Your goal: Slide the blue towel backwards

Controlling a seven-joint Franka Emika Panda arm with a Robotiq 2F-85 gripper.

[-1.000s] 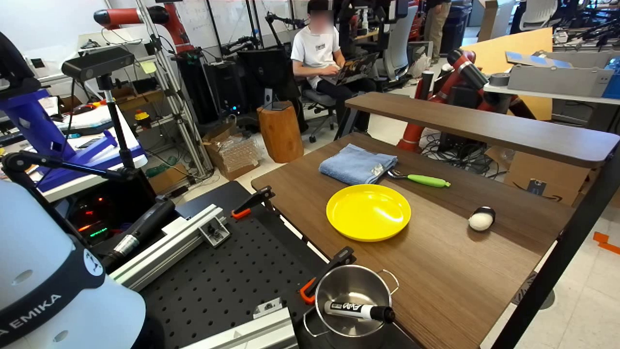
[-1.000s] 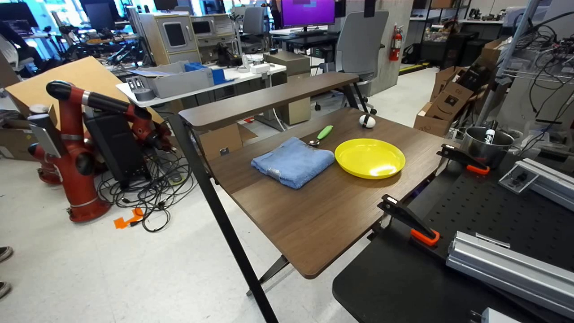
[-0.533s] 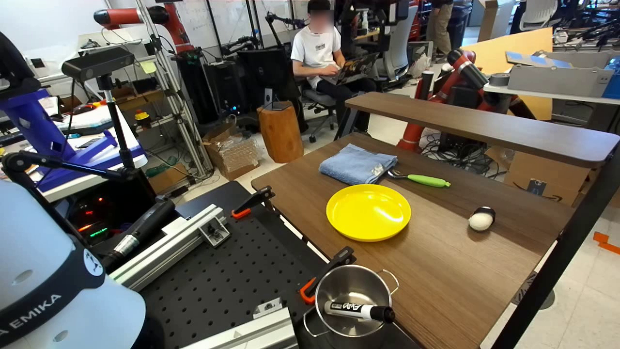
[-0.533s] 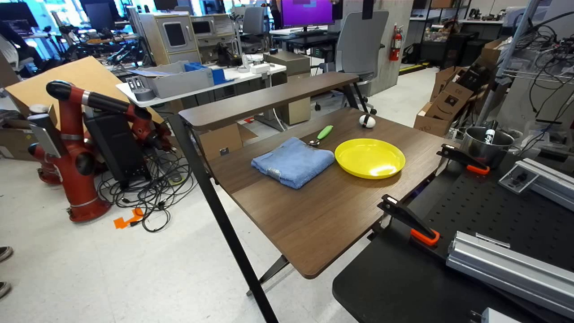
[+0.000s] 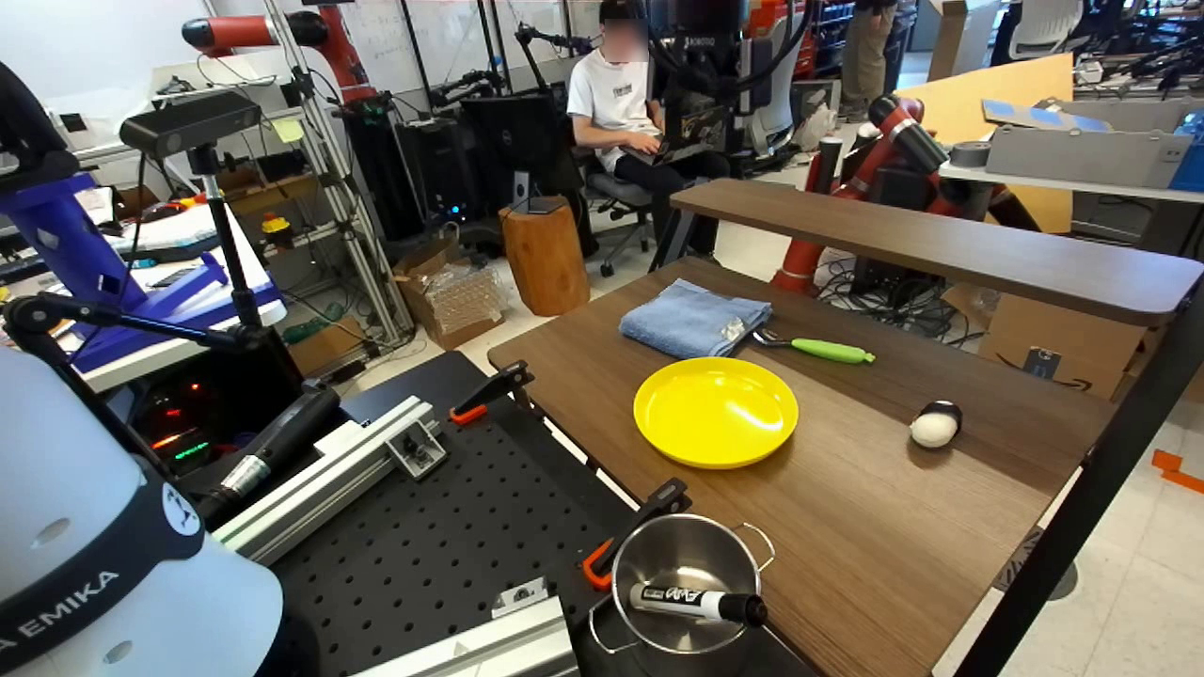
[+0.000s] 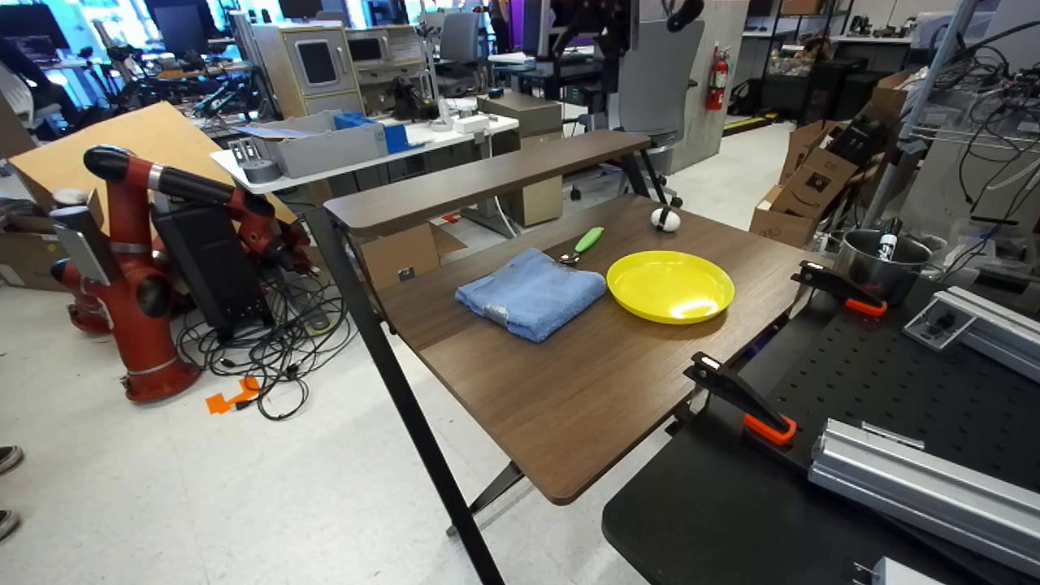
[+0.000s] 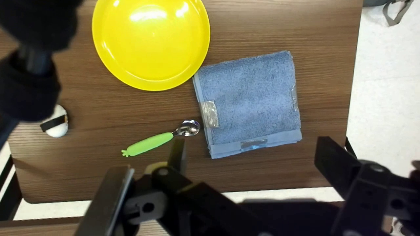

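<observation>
While the wrist view picks out three shiny patches (image 7: 210, 114) on the towel (image 7: 252, 91), both exterior views catch just one apiece | it lies blue, fuzzy, folded on the table (image 7: 325, 98), just beside the plate (image 7: 151, 46) | gripper (image 7: 251, 149) hangs, fingers spread wide | marker (image 5: 691, 602) leans in the pot (image 5: 660, 545)

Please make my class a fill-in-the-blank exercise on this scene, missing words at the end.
The folded, squarish blue cloth towel lies beside a round, glossy plate coloured ____.
The metal-bowled spoon has a handle coloured ____.
Looped handles on the round silver metal pot number ____.
With jaws wide apart, the black gripper is ____.
Missing words: yellow; green; two; open.
</observation>
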